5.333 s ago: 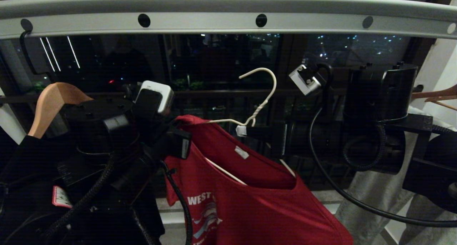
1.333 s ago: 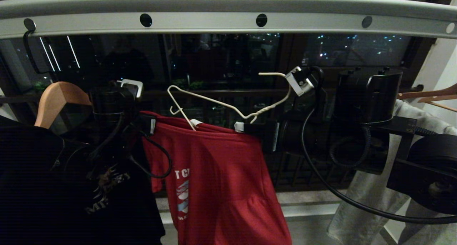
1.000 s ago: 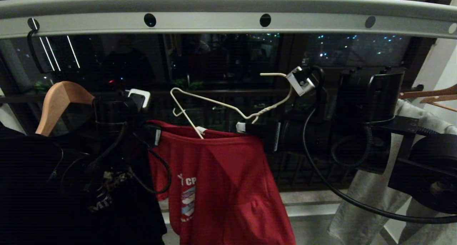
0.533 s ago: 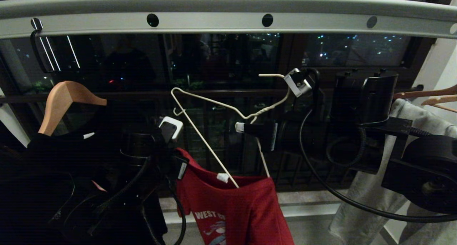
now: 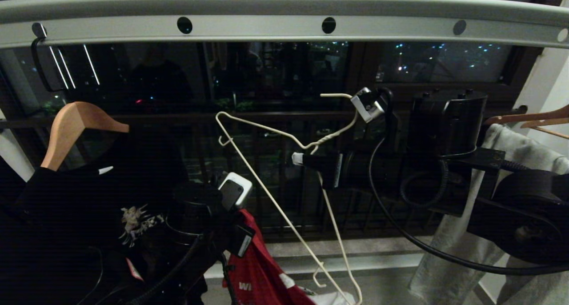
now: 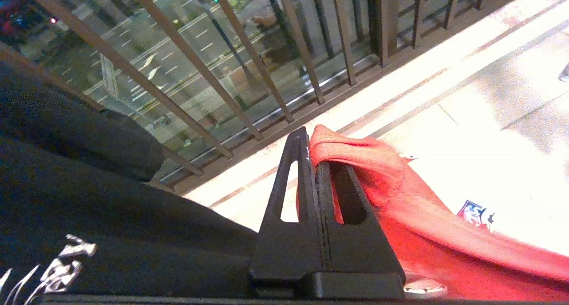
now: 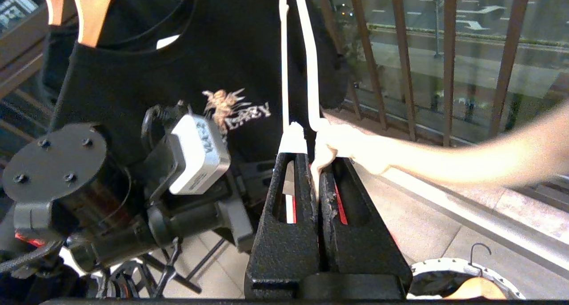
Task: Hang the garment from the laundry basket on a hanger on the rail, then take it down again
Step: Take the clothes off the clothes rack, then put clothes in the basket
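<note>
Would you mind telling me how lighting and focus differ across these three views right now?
Head view: dim, the rail bowed by the lens, black arms lost in shadow. Left wrist view: the floor blown out white behind the garment. Right wrist view: the hanger near the camera smears into a pale blur.

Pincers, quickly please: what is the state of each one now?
Left pincer: shut on the red T-shirt.
Right pincer: shut on the white wire hanger, near its twisted neck.
</note>
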Tool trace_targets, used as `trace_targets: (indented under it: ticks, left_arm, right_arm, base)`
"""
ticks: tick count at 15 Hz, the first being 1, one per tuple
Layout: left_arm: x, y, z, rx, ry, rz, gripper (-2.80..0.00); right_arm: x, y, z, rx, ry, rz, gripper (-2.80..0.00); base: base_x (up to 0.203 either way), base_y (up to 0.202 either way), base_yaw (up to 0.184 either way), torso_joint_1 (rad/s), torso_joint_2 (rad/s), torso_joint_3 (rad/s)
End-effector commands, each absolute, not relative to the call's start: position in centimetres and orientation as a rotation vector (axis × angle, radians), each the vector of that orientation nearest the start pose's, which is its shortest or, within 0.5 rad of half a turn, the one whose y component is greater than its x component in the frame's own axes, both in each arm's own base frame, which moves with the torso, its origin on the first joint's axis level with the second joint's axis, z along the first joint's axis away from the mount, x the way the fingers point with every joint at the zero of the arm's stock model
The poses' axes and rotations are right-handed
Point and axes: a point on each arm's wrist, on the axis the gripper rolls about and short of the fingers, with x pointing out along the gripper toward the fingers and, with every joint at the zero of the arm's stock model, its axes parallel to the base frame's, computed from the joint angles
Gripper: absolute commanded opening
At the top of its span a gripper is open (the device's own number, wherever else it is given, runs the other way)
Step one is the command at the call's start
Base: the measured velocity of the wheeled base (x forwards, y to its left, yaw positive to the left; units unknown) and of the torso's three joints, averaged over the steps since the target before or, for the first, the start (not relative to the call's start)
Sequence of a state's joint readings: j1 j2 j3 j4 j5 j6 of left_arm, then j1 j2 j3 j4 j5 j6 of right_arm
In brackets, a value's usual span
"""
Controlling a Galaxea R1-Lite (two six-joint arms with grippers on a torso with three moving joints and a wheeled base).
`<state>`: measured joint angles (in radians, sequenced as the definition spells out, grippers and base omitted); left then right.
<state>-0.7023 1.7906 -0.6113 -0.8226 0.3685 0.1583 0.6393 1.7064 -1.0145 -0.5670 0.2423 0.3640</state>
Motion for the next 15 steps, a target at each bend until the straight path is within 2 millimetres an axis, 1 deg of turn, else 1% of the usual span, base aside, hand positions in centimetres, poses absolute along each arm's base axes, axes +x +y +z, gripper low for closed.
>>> trace_targets:
  ticks: [1,3,6,8,11,13,15]
  left_arm:
    - [23.1,-18.6,12.5,0.340,0.278,-0.354,-2.80]
    - [23.4,-18.7,12.0,0.343,0.291,-0.351,-2.80]
    - [23.5,-18.8,12.6,0.323,0.272,-0.345,-2.80]
    - [23.6,-18.9,12.4,0.325,0.276,-0.347,-2.80]
    - [23.9,-19.1,12.4,0.300,0.275,-0.346,-2.80]
    - [24.2,-19.4,12.5,0.256,0.233,-0.344,-2.80]
    - [24.7,-19.8,12.0,0.241,0.209,-0.341,-2.80]
  right_arm:
    - [25.9,19.4,23.3,0.319,0.275,0.836,-2.80]
    - [25.8,18.8,24.1,0.325,0.249,0.828,-2.80]
    - [26.5,17.8,24.6,0.330,0.223,0.798,-2.80]
    - [26.8,17.4,24.7,0.330,0.218,0.782,-2.80]
    - [27.0,17.4,24.5,0.329,0.222,0.775,-2.80]
    - [27.3,17.0,24.5,0.330,0.218,0.762,-2.80]
    - [27.6,16.9,24.2,0.317,0.222,0.755,-2.80]
  base:
    - [0.000,0.000,0.000,0.000,0.00,0.000]
    - [0.000,0.000,0.000,0.000,0.00,0.000]
    - [0.000,0.000,0.000,0.000,0.00,0.000]
    - [0.000,0.000,0.000,0.000,0.00,0.000]
    - [0.000,0.000,0.000,0.000,0.00,0.000]
    - [0.000,0.000,0.000,0.000,0.00,0.000]
    - [0.000,0.000,0.000,0.000,0.00,0.000]
